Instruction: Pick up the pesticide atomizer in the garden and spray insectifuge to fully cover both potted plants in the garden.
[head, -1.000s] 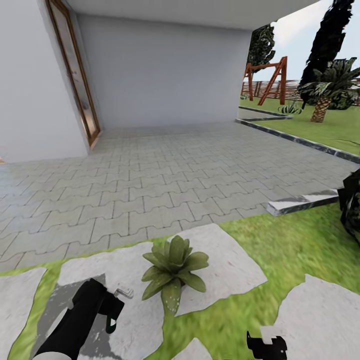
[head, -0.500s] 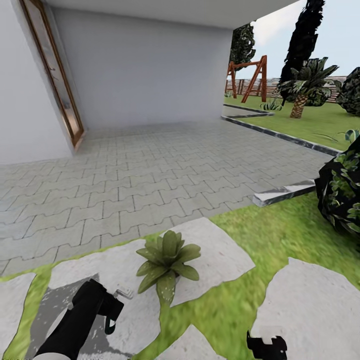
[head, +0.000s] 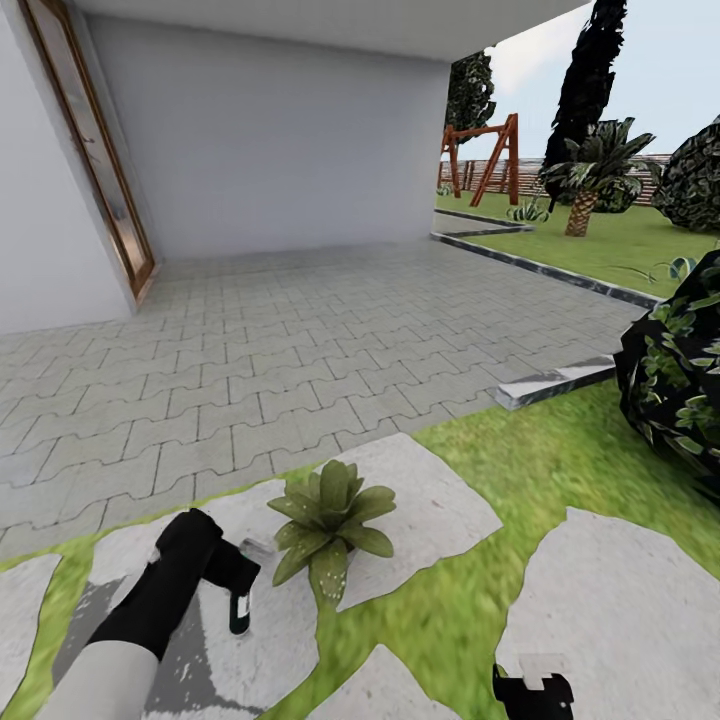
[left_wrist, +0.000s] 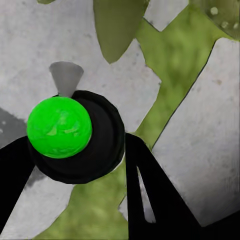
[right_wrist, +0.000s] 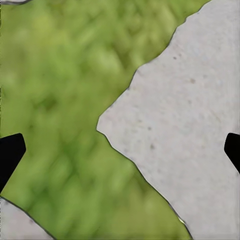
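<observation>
One low green-leaved potted plant (head: 327, 520) sits on a pale grey stepping stone (head: 440, 520), pot hidden. Left pincer (head: 237, 590) grips the dark green spray bottle (left_wrist: 75, 135) just left of it. Right pincer (right_wrist: 120, 150) open over grass.

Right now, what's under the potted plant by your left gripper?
The potted plant sits on a grey stepping stone, near its grass edge. Its leaves cover the pot and the stone directly beneath. The left gripper hovers beside it.
</observation>
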